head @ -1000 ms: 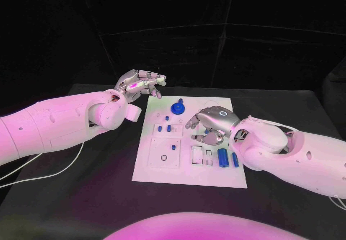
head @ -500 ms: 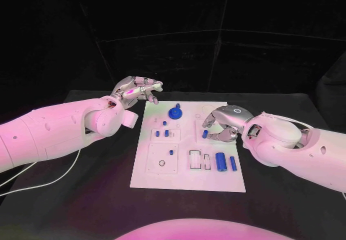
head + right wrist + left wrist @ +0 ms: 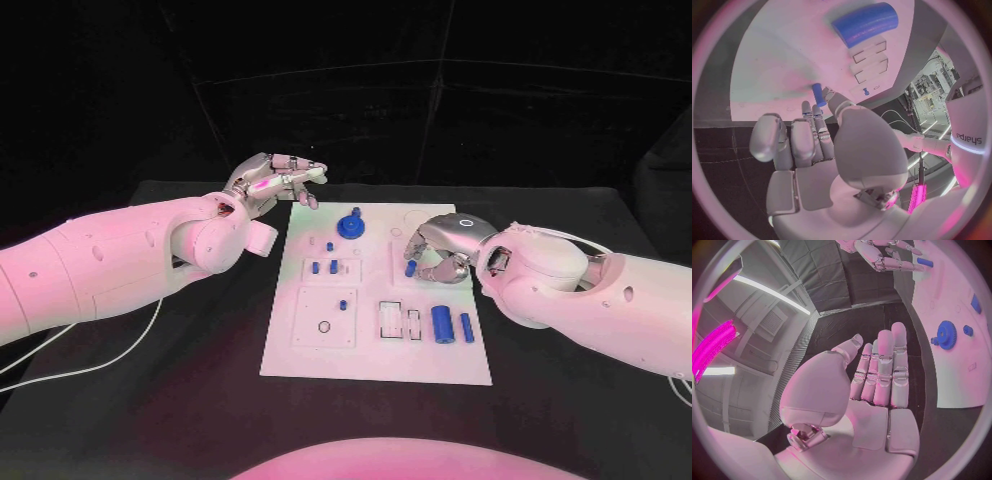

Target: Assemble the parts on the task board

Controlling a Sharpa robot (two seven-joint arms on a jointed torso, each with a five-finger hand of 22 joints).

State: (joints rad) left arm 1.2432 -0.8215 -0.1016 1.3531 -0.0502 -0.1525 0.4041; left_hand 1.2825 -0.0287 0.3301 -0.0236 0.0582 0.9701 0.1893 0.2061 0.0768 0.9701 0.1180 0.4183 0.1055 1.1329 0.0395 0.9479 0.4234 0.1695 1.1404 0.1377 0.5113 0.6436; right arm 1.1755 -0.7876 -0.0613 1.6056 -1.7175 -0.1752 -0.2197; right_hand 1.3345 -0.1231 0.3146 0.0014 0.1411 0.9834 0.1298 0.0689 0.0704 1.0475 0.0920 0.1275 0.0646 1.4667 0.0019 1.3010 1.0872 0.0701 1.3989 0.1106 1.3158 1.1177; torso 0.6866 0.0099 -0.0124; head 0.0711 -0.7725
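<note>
Right wrist view: thumb tip of right hand (image 3: 817, 150) touching a small blue peg (image 3: 818, 94) on the task board (image 3: 773, 65), unclear in head view. Mid-frame right there, right hand (image 3: 440, 250) curled, grasp uncertain. Left hand (image 3: 274, 180), upper left off the task board (image 3: 375, 350), straight-fingered, empty.

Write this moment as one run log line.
left hand: open, off board | right hand: at small blue peg | task board: assembly unfinished

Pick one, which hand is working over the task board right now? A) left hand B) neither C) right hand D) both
C: the right hand is over the task board with its fingers at a small blue peg, while the left hand hangs past the board's far left corner, fingers straight and holding nothing.
</note>
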